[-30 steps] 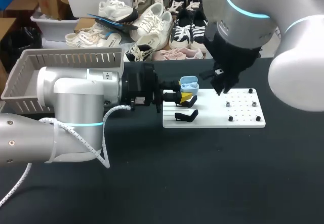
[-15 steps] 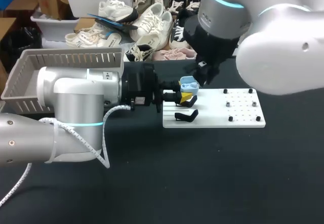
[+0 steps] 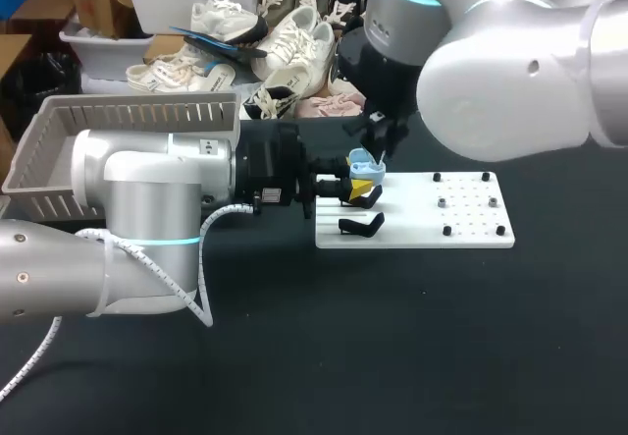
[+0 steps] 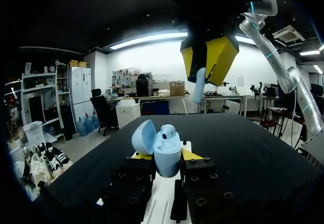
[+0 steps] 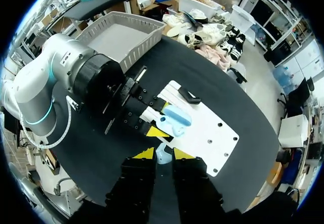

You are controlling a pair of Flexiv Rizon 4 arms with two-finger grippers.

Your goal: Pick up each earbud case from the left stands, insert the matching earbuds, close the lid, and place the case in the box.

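r gripper [image 4: 208, 59] pinching earbud [image 4: 200, 86] moved over open case [image 4: 163, 139], clamped by l gripper [image 4: 166, 156].

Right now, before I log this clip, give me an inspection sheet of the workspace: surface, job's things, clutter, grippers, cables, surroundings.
Surface: black table carrying a white board.
Job's things: blue case, lid open, first earbud seated inside; empty black stand on the board; grey basket behind the left arm.
Clutter: shoes and cardboard boxes behind the table.
Grippers: left gripper shut on the case; right gripper above it, shut on the second earbud.
Cables: white coiled cable hanging along the left arm.
Surroundings: lab room with shelves, a fridge and desks.
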